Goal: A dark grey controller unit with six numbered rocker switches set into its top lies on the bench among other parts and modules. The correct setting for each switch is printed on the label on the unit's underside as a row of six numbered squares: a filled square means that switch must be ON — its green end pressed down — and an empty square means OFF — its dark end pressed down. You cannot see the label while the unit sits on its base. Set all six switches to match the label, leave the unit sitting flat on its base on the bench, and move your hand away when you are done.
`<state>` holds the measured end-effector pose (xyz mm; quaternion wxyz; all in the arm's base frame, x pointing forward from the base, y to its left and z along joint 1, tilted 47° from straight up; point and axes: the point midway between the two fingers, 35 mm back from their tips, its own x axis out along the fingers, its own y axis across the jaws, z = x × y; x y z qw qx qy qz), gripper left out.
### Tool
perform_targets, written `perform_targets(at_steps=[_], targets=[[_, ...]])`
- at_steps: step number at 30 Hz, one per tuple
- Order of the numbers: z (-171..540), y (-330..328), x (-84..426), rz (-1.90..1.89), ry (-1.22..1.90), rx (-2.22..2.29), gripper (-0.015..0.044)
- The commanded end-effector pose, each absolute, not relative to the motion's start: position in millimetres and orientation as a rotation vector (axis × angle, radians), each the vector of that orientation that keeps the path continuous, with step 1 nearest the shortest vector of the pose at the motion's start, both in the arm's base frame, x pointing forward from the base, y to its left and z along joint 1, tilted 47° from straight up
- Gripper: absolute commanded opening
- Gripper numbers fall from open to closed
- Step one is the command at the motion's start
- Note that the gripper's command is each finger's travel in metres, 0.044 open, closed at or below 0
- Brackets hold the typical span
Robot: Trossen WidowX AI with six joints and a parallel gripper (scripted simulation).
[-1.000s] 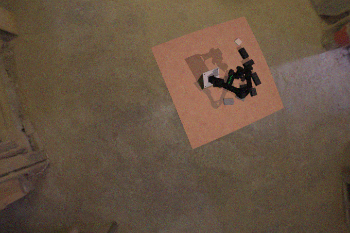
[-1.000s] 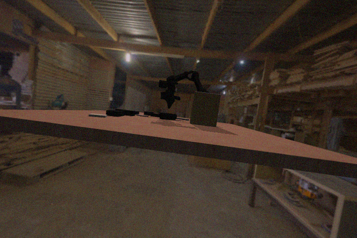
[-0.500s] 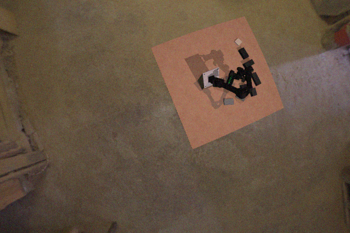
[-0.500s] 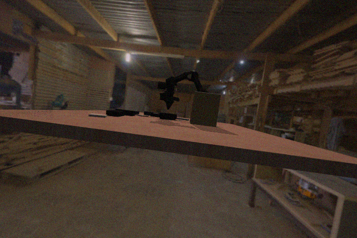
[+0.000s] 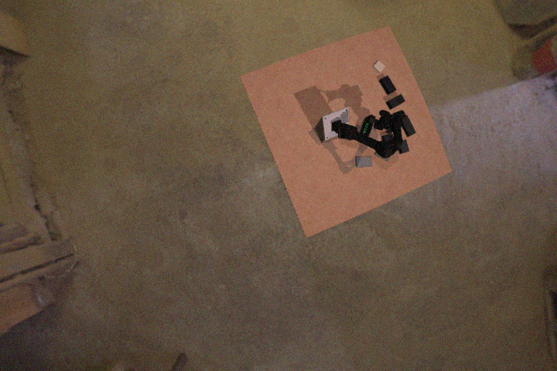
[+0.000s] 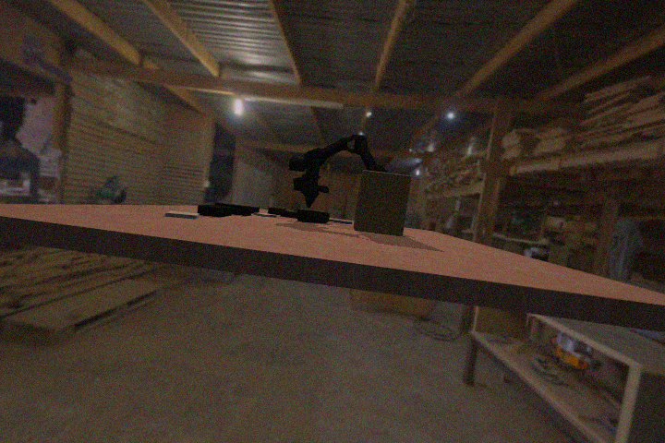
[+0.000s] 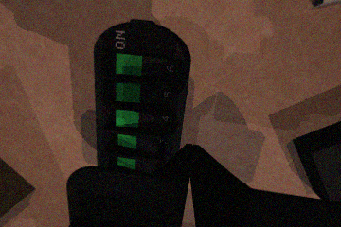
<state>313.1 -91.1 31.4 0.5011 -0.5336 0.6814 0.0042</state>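
The dark controller unit (image 5: 366,126) (image 6: 313,215) (image 7: 164,43) sits switch side up on the bench (image 5: 314,196) (image 6: 271,240). In the wrist view its ON marking is at the far end, and several green switch ends run along its left side. The numbers 6, 5 and 4 are readable. Switch 5's green looks duller than 6 and 4; which ends are pressed is not clear. My gripper (image 6: 309,204) (image 7: 191,150) is shut and empty, its tips a little above the unit. The fingers hide the unit's near end. The underside label is hidden.
The arm stands on a tall box with a white top (image 5: 327,131) (image 6: 380,203) beside the unit. Dark modules (image 5: 387,84) (image 5: 394,101) (image 5: 408,126) lie on the unit's other side. A grey block (image 5: 363,161) and a pale tile (image 5: 378,66) also lie on the bench.
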Motion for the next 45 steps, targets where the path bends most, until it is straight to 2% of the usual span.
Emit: perform_targets(at_steps=[1,6,13,19,32,45], targets=[[32,-92,315,0.01,1.645,-1.29,0.0],[32,-92,314,0.008,1.647,-1.288,0.0],[65,-57,310,0.01,1.646,-1.287,0.0184],[66,-55,310,0.01,1.646,-1.287,0.0341],[66,-55,310,0.01,1.646,-1.287,0.0],[66,-55,310,0.01,1.646,-1.287,0.0]])
